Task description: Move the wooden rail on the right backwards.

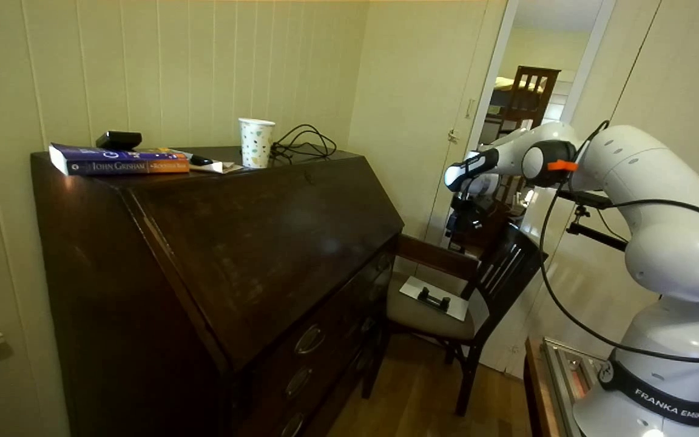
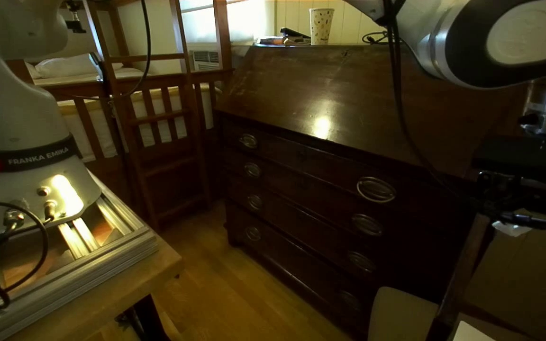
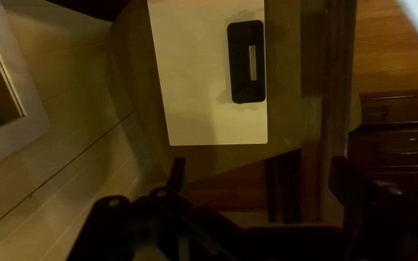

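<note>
The wooden rail (image 1: 436, 256) is jutting from the desk (image 1: 264, 255) over the chair (image 1: 410, 318); it is probably going to feel stiff, light and smooth, binding if pushed askew; its outer end is looking the best hold; the gripper (image 3: 258, 168) is hanging close by, its fingers (image 3: 177, 174) standing wide apart and clasping nothing; the chair's slatted back (image 1: 510, 264) is perhaps cramping that end; a white board (image 3: 198, 79) with a black handle (image 3: 240, 65) is lying on the seat.

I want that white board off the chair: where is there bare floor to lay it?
Bare floor shows between the desk, the robot's table and the bunk ladder. It's crowded where the chair stands by the desk, and on the desk's top, with a book, cup and cord.
</note>
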Controlling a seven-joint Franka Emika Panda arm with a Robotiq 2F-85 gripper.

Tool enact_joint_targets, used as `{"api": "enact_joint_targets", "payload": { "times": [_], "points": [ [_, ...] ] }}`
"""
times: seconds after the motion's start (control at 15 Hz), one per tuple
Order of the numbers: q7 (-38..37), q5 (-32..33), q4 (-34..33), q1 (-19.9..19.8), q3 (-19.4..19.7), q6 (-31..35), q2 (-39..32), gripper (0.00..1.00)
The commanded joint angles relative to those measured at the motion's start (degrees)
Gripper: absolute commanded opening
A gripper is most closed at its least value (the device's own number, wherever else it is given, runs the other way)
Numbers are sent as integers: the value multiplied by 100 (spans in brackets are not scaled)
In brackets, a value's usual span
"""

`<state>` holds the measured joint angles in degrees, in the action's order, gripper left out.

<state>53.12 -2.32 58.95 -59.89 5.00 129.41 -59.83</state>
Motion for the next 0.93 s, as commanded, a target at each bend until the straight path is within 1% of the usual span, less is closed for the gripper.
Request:
{"api": "enact_joint_targets", "payload": {
  "times": [0.0,0.2,0.53,0.67,0.87],
  "points": [
    [33,-3,76,-16,-18,11,71,100],
    [180,14,367,31,-92,72,254,100],
    [385,8,1354,166,-210,245,652,100],
    [275,57,1728,243,-140,352,764,100],
    [-69,198,2283,391,150,503,921,100]
  ]
}}
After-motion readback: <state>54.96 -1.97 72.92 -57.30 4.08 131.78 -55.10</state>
